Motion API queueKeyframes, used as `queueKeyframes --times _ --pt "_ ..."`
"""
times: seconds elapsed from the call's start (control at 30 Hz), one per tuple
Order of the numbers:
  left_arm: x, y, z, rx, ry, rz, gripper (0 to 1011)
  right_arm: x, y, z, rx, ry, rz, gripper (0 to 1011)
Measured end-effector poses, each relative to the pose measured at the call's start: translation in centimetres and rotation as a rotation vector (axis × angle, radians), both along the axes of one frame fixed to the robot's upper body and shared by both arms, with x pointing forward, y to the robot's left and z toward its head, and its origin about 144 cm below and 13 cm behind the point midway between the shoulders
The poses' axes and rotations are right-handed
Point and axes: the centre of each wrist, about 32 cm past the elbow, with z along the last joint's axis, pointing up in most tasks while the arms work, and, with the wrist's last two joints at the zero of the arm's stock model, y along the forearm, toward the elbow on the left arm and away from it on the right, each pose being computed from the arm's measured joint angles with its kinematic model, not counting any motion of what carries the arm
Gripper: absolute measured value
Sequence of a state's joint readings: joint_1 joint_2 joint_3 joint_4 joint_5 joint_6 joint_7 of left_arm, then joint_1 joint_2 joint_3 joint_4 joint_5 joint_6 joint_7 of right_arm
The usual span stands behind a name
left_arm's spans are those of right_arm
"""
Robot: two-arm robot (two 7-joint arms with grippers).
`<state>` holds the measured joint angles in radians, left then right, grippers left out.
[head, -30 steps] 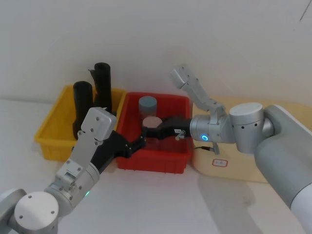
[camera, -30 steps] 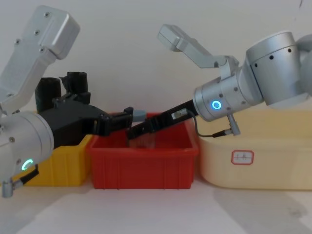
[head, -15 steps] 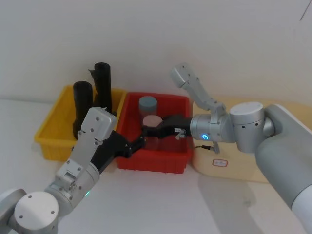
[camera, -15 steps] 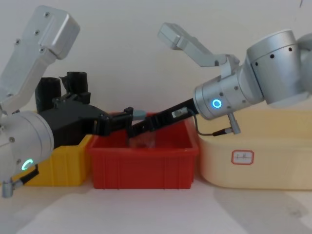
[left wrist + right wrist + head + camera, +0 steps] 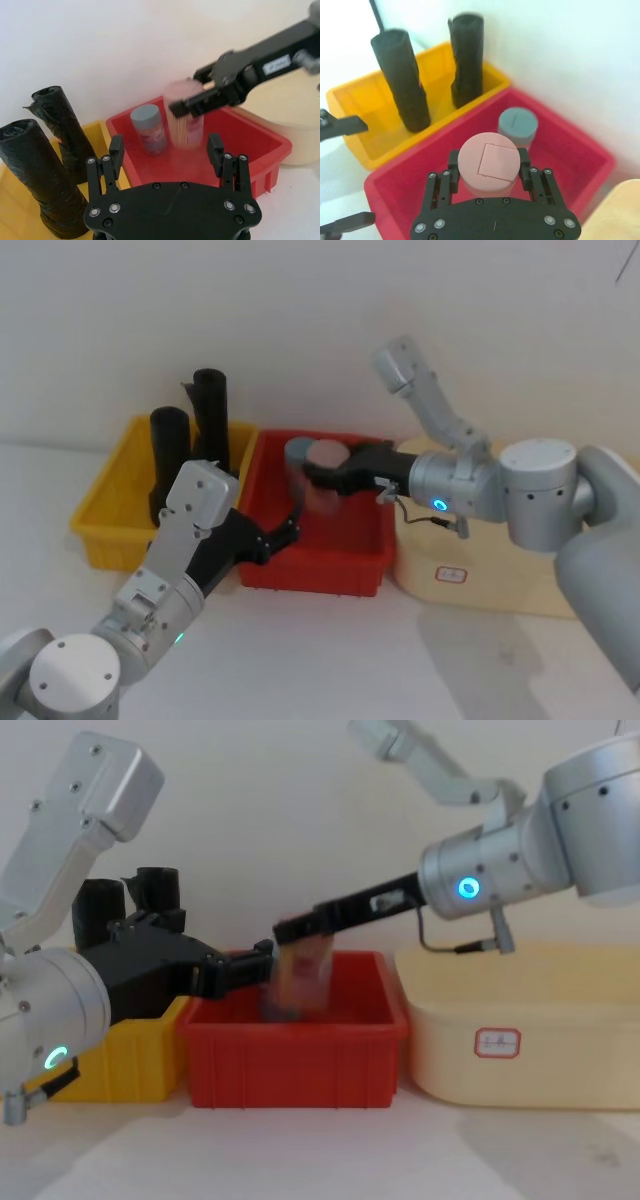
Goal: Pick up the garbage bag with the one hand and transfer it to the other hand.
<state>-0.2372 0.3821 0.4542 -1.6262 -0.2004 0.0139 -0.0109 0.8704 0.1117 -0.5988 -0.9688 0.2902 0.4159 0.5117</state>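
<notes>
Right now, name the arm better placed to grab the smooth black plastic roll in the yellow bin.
Left: the left gripper is open near the yellow bin; the right gripper is shut on a pink-lidded jar.

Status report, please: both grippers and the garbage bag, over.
Right gripper shut on pink-lidded jar, held over red bin. Left gripper open, empty, at red bin's left wall. Garbage bag upright in yellow bin, untouched.

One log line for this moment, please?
right gripper: shut on pink-lidded jar, held over red bin | left gripper: open, by red bin | garbage bag: upright in yellow bin, untouched
</notes>
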Motion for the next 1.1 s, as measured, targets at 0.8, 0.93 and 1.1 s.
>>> queueKeyframes --times 0.8,0.93,1.1 --pt "0.0 0.0 0.0 0.000 0.000 0.000 1001 -6.6 -5.2 2.9 0.044 -0.243 -0.290 664" --pt "0.0 0.0 0.0 0.000 0.000 0.000 1001 -7.7 -6.2 2.5 0.035 -0.254 -0.360 664" --pt "0.0 0.0 0.0 0.000 0.000 0.000 1001 -8.5 -7.4 1.9 0.024 -0.250 -0.434 664"
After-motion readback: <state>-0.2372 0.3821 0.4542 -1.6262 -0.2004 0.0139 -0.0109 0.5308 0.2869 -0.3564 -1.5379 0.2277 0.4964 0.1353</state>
